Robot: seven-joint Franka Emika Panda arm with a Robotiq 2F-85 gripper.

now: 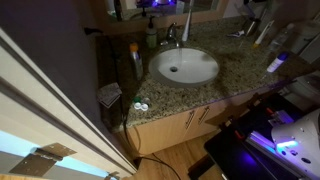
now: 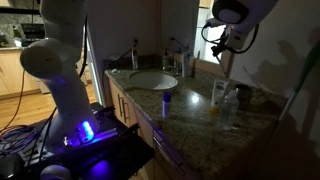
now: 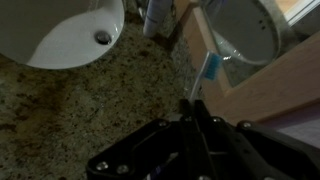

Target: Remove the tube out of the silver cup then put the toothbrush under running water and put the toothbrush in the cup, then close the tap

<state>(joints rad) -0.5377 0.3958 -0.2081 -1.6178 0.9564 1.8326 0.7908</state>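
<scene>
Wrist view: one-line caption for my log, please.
Gripper shut on the toothbrush over the granite counter, white basin at upper left.

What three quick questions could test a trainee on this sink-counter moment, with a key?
1. True or false: in the wrist view, the gripper is shut on a toothbrush with a blue head.
2. In the wrist view, where is the white basin relative to the toothbrush? A) to the upper left B) directly under the gripper C) out of view
3. Fill in: in an exterior view, the soap bottle beside the tap has a ____ top.
Key: 1 true; 2 A; 3 black.
</scene>
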